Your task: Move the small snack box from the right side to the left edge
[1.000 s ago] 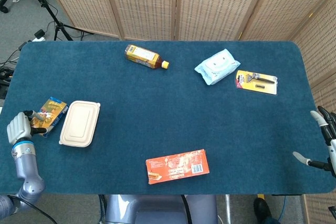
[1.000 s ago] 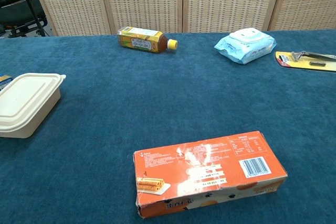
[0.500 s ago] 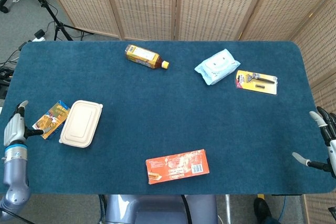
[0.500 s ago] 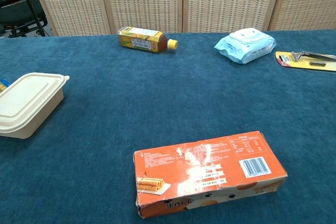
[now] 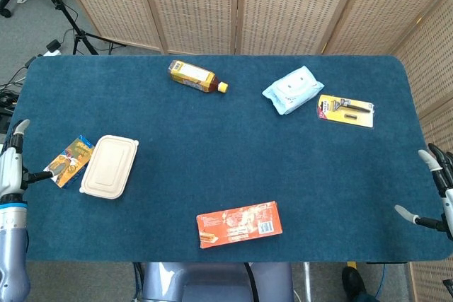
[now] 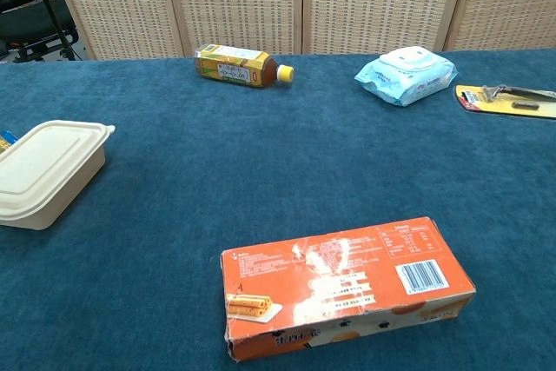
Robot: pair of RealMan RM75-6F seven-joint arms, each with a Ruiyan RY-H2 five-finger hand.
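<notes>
Fingers: left hand (image 5: 13, 164) is spread apart and holds nothing.
Box: small blue-and-yellow cardboard snack box (image 5: 69, 161) lies on the table, well below the raised hand.
Tip: lift the hand away gently, no bumping.

Lighting is even and bright in both views, diffuse overhead source, no hard shadows. Blue table cloth (image 5: 233, 160) reads uniformly in the head view; only thin soft contact shadows under the items. Glare: white sheen patches on the orange box (image 6: 347, 288) top face in the chest view, a bit on the bottle (image 6: 239, 65) too. Focus is sharp in the head view across the frame. In the chest view the near carpet texture is crisp, and the wicker screens (image 6: 261, 2) at the upper edge are slightly soft. Mild wide-angle stretching at the chest view's lower corners. No motion blur anywhere.
</notes>
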